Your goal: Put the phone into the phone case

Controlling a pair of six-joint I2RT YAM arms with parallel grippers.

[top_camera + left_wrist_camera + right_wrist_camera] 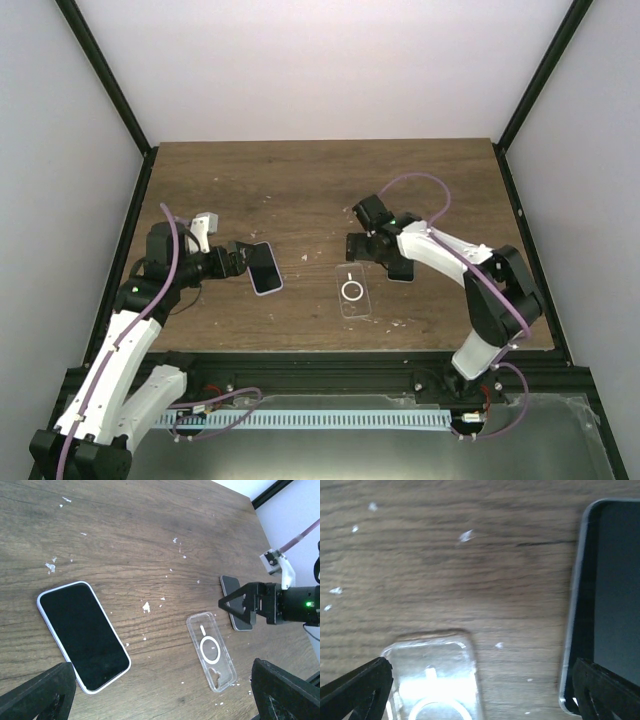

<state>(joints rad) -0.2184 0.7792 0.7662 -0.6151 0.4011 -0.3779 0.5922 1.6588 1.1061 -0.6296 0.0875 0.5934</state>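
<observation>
1 phone (pixel 615 605) beside clear case (pixel 437 675)

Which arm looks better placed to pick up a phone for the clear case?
Probably right. The right gripper, open, hovers over the dark grey-edged phone lying beside the clear plastic case. The left gripper, also open, sits by the white-rimmed black phone, farther from that case.

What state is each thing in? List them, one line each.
white-edged phone: flat on the table, dark screen up, not in the case.
clear case: flat on the table, empty.
dark phone: flat on the table, beside the right gripper.
left gripper: open, holding nothing.
right gripper: open, holding nothing.
</observation>
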